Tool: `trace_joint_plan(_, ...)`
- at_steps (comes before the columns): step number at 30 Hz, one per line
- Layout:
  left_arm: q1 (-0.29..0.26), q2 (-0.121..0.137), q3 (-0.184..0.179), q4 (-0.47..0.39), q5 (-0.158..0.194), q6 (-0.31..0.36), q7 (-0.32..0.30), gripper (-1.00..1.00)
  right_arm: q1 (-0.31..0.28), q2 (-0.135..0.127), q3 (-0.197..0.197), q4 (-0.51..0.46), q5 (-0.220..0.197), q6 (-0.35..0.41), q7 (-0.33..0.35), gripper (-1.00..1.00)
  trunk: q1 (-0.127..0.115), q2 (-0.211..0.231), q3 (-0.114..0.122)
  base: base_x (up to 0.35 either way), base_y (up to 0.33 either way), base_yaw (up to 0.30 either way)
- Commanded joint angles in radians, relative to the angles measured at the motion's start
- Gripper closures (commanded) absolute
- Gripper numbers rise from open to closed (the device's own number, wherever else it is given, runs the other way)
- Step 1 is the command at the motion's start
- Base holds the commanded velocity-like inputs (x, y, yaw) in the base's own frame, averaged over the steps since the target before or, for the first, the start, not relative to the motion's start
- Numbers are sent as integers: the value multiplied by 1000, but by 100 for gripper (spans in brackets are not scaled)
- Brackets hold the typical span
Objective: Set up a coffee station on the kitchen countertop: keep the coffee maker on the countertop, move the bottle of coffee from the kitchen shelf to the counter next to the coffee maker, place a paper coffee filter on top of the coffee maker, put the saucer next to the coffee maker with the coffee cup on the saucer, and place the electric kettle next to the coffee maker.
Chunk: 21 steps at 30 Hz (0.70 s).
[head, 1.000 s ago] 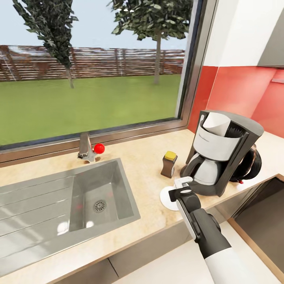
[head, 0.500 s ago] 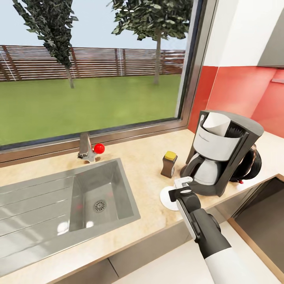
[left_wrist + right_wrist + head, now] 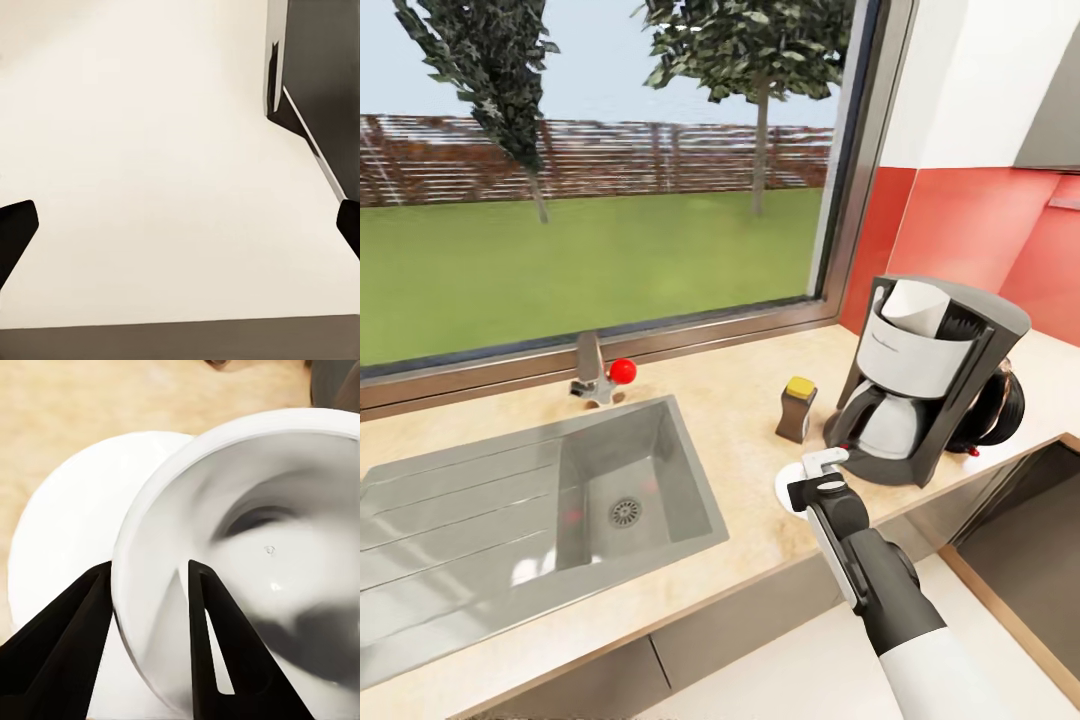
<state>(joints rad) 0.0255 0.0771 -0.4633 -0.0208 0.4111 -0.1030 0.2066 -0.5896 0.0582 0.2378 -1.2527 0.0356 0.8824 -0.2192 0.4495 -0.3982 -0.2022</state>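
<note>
**A:** While the right gripper (image 3: 150, 641) pinches the small white coffee cup (image 3: 255, 555) by its rim, one finger inside and one outside, the flat round white saucer (image 3: 71, 540) lies right beneath it.

**B:** Cup-on-saucer step, I'd say. Next: lower, centre, release.

**A:** Just beyond, the yellow-lidded brown coffee jar (image 3: 797, 409) and tall grey coffee maker (image 3: 925, 378) with its white paper filter (image 3: 916, 305).

**B:** And the left gripper (image 3: 180, 225)?

**A:** Spread wide, empty. Farther off, beige countertop (image 3: 740, 400), steel sink (image 3: 540, 500), window (image 3: 590, 170).

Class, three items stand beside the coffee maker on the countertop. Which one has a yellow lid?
The bottle of coffee, a small dark brown jar left of the coffee maker. The saucer is plain white, and the electric kettle behind the machine is dark.
</note>
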Motion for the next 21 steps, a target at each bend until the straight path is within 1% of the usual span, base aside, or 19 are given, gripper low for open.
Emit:
trace_joint_plan(1,1,1,-8,-2,9,-1,4,-100,-1,0,1,-1,4,6,-2,100,1,-2,-2,-33,32,0)
trace_joint_plan(11,1,1,-9,-2,9,-1,4,-100,-1,0,1,0,4,6,-2,100,1,-2,-2,-8,7,0)
trace_joint_plan(16,1,1,-8,-2,9,-1,4,-100,-1,0,1,4,4,6,-2,100,1,-2,-2,-95,82,0)
trace_joint_plan(21,1,1,-6,-2,9,-1,4,-100,-1,1,1,11,4,6,-2,100,1,-2,-2,-36,29,0)
